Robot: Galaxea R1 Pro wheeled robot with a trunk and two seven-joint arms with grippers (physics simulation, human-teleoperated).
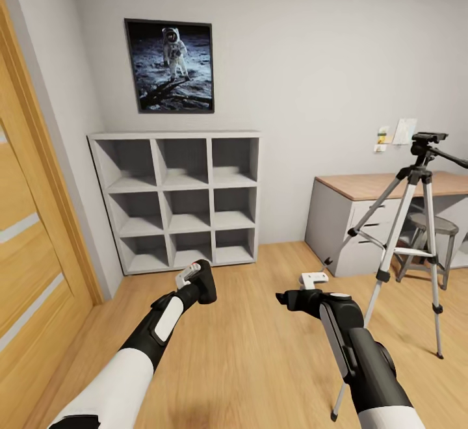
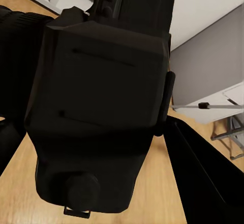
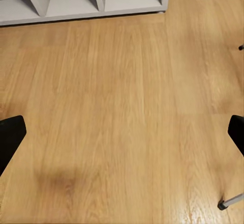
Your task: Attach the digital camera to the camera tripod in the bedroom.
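Between L jaws: digital camera (image 2: 96, 112), clamped; camera tripod (image 1: 416, 221) right.

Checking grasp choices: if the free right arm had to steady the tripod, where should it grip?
Probably the camera tripod by its near silver leg, on the robot's right: thin, bare, and slanting down toward the open right gripper.

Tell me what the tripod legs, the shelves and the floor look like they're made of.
Tripod legs: silvery, lightly shiny tubes, probably metal, with black, likely plastic joints. Shelves: flat matte grey panels, perhaps painted board. Floor: light planks with visible grain and soft sheen, wood or wood-look laminate.
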